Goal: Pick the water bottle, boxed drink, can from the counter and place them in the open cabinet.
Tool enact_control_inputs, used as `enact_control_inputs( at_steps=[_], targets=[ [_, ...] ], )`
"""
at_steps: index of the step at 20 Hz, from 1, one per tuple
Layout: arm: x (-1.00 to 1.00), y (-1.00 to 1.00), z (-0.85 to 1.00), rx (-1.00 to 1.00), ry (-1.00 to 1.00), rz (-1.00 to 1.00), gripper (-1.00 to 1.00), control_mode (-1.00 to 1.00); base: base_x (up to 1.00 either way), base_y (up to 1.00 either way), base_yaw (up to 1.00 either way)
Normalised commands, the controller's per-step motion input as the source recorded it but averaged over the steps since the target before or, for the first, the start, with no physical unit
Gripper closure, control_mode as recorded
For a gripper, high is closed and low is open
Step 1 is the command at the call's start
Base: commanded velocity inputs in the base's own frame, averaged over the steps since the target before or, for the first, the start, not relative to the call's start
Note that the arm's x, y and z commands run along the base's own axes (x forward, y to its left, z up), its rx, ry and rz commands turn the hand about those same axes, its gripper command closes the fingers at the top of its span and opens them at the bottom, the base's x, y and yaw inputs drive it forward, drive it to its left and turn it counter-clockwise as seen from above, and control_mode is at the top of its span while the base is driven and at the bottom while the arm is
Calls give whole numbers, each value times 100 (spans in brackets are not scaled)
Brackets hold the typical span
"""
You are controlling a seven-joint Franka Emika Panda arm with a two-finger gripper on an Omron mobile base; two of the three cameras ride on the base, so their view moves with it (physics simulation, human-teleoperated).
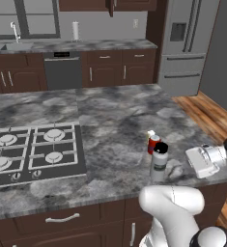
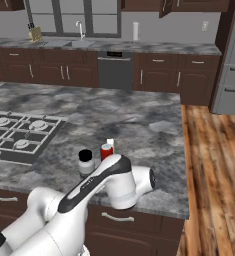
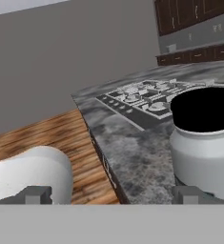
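From the left, the gas cooktop point(image 1: 35, 154) sits set into the counter point(image 1: 115, 116), and right of it, near the front edge, the three items cluster: the water bottle point(image 1: 159, 161) stands upright nearest the edge, the can point(image 1: 153, 144) just behind it, and the boxed drink point(image 1: 150, 134) peeks out behind the can, mostly hidden. Further right the gripper point(image 1: 202, 161) hangs beside the bottle at about its height, apart from it; in the hand view the bottle point(image 3: 204, 143) looms on one side, outside the finger tips point(image 3: 35, 195), which stand wide with nothing between them. The bottle looks rigid, smooth and probably slick, and being tall it would likely tip if nudged at the cap, so mid-body below the shoulder seems the safest place to grip.
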Motion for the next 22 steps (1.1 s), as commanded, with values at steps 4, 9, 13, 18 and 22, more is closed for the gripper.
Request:
enact_control_inputs(
  at_steps=[4, 9, 13, 18, 22],
  targets=[
    [17, 0, -13, 0, 0, 0, -100, -100, 0, 0, 0],
    [23, 0, -18, 0, 0, 0, -100, -100, 0, 0, 0],
    [22, 0, -21, 0, 0, 0, -100, -100, 0, 0, 0],
    [17, 0, -19, 0, 0, 0, -100, -100, 0, 0, 0],
    [23, 0, -19, 0, 0, 0, -100, -100, 0, 0, 0]
  ],
)
